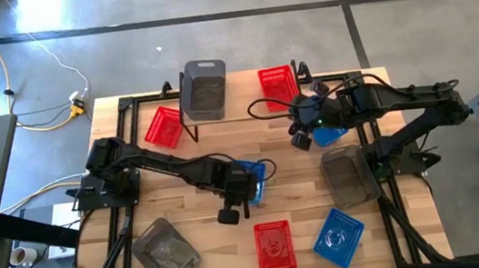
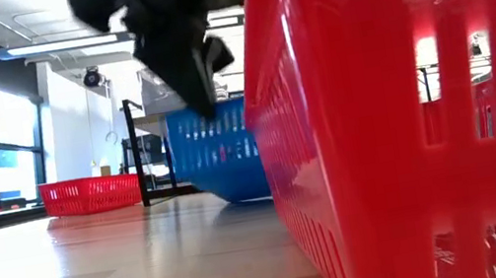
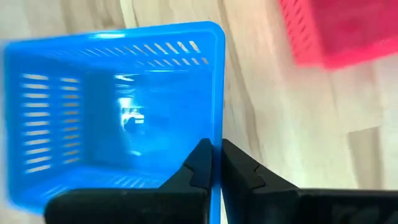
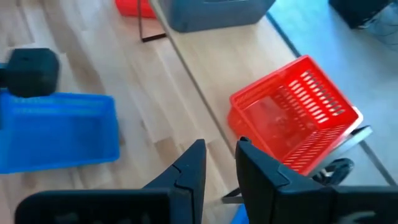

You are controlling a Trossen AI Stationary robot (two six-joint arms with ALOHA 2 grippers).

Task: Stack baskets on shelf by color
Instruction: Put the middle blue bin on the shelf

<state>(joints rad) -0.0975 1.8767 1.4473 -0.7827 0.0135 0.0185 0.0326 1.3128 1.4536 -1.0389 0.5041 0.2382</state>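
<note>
My left gripper (image 1: 248, 186) is shut on a blue basket (image 1: 255, 174) in the middle of the table; the low view shows it holding this basket (image 2: 216, 154). My right gripper (image 4: 219, 149) hangs open above the table's right half, nothing between its fingers, with another blue basket (image 1: 331, 134) below it. The shelf (image 1: 245, 101) stands along the far edge. A grey basket (image 1: 204, 90) rests by its bottom on the shelf's left end and a red one (image 1: 277, 83) on its right end. My left gripper has one finger inside the blue basket and one outside, pinching a side wall at its rim (image 3: 216, 134). The fingers come from above, slanting down. The basket sits tilted in the low view; whether its lower edge touches the table I cannot tell.
On the table lie a red basket (image 1: 164, 127) by the shelf's left legs, a grey one (image 1: 350, 177) at the right, and along the near edge a grey one (image 1: 164, 251), a red one (image 1: 273, 244) and a blue one (image 1: 337, 236).
</note>
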